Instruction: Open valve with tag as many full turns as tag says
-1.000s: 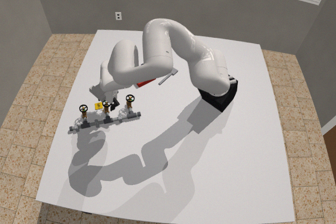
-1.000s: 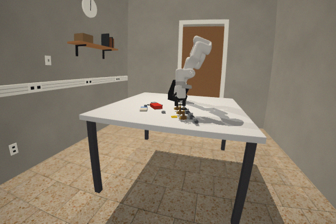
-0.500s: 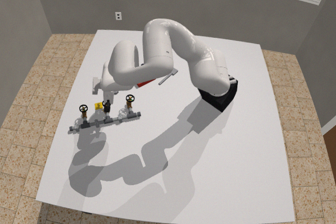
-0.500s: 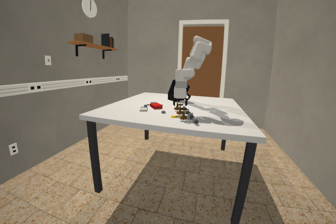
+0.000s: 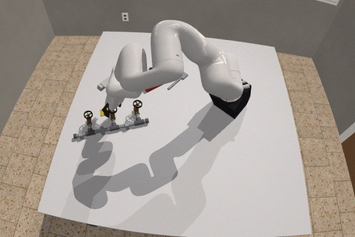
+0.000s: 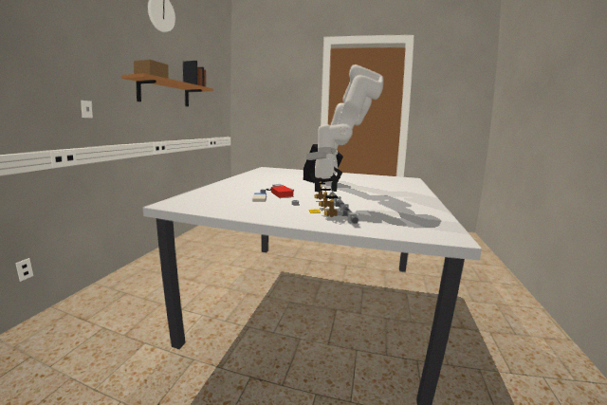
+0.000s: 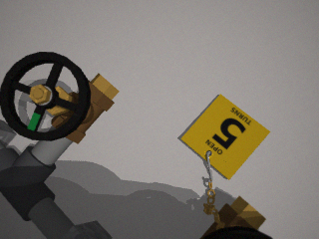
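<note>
Three valves with black handwheels stand on a grey pipe (image 5: 111,127) at the table's left. The left valve (image 5: 86,111) and the right valve (image 5: 140,101) are in plain sight. My gripper (image 5: 111,109) is open just over the middle valve, whose wheel it mostly hides. A yellow tag (image 5: 102,112) lies beside that valve. In the wrist view the tag (image 7: 225,135) reads "OPEN 5 TURNS" and hangs by a chain (image 7: 209,189) from the brass valve at the bottom edge (image 7: 234,221). A neighbouring handwheel (image 7: 45,96) shows a green mark. My fingers are out of the wrist view.
A red box (image 6: 282,191), a white and blue block (image 6: 259,196) and a small grey piece (image 6: 295,202) lie on the table behind the valves. The arm's black base (image 5: 232,101) stands at the right.
</note>
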Available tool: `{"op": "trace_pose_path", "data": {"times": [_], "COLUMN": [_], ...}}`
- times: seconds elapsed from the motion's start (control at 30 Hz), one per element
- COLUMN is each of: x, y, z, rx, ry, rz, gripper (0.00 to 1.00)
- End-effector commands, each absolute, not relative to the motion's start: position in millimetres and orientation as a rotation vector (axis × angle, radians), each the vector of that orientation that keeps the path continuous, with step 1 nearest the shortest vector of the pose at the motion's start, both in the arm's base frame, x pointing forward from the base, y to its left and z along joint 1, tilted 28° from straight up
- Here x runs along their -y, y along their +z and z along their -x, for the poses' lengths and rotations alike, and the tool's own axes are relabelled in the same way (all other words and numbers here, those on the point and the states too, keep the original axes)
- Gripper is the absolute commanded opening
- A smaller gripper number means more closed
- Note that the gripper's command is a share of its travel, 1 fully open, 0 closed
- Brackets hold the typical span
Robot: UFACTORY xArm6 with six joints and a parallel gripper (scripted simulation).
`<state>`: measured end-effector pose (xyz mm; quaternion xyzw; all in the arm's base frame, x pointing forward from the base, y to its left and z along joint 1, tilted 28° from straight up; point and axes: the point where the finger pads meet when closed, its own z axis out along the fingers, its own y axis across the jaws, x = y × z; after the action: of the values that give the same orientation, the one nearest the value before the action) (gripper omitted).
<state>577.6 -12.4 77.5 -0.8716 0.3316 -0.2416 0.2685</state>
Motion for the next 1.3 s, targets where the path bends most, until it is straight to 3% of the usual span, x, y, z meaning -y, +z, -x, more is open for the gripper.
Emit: {"op": "trace_pose_path", "data": {"times": [0.0, 0.53, 1.07, 1.1, 1.27], "x": [13.0, 13.0, 13.0, 13.0, 13.0], "y": [79.4, 79.4, 79.4, 79.4, 79.4], "z": [-578.7, -578.7, -578.7, -578.7, -578.7], "rx": [-1.2, -1.882, -1.882, -1.882, -1.882], "ry": [-0.501, -0.123, -0.123, -0.123, -0.123], "rz": [2.204, 1.643, 1.642, 1.642, 1.642], "gripper": [1.0, 1.0, 1.0, 0.0, 0.0]}}
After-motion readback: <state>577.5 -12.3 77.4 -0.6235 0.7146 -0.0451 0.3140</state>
